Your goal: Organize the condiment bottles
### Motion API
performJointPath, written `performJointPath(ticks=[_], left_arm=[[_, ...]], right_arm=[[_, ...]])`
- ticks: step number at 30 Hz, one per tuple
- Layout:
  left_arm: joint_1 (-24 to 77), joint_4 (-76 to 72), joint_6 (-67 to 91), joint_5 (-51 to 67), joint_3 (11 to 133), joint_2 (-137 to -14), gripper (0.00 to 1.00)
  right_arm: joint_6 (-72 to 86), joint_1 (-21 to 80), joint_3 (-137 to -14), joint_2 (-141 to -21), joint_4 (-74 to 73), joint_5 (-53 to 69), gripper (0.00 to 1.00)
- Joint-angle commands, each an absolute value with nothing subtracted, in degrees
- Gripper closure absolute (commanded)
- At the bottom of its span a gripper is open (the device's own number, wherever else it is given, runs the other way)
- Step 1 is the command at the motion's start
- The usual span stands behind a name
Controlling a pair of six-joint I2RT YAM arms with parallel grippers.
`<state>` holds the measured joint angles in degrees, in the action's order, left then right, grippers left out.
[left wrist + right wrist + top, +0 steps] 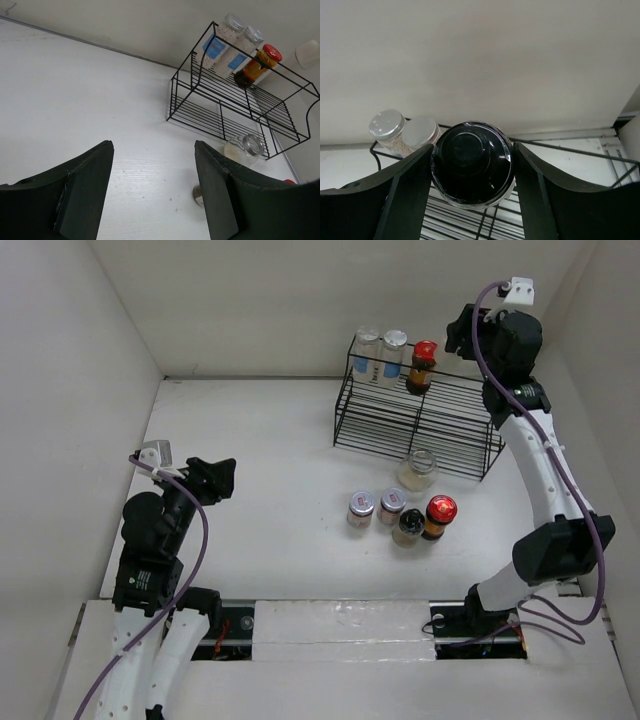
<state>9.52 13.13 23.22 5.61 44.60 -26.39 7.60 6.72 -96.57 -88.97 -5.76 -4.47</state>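
Note:
My right gripper (pixel 458 338) (pixel 473 146) is shut on a black-capped bottle (pixel 471 167), held over the right end of the black wire rack's (pixel 420 420) top shelf. The bottle's cap and pale body show. Two silver-lidded clear jars (pixel 380 355) (pixel 402 131) and a tilted red-lidded dark bottle (pixel 423 365) (pixel 257 62) are on the top shelf. On the table stand a clear jar (pixel 418 469), two small silver-lidded jars (pixel 361 508), a black-capped bottle (pixel 408 528) and a red-lidded bottle (pixel 438 515). My left gripper (pixel 222 475) (pixel 153 143) is open and empty at the left.
White walls close in the table (pixel 260 470) at the back, left and right. The rack's lower shelf (pixel 400 435) holds nothing. The right arm (pixel 540 460) reaches along the right wall to the rack.

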Motion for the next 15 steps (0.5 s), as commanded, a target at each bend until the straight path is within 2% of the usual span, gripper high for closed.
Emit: performJointPath(ticks=[1,9,15], left_arm=[[9.2,11.0,22.6,6.3,45.0,-25.9,0.38],[9.2,11.0,22.6,6.3,45.0,-26.5,0.38],[9.2,11.0,22.6,6.3,45.0,-26.5,0.38]], right_arm=[[7.1,5.8,-99.4,-86.6,-2.2,-4.2,0.54],[7.1,0.4,-104.8,-92.5,-4.0,-1.4,0.55],[7.1,0.4,-108.5,-98.5,-5.5,-1.2,0.55]])
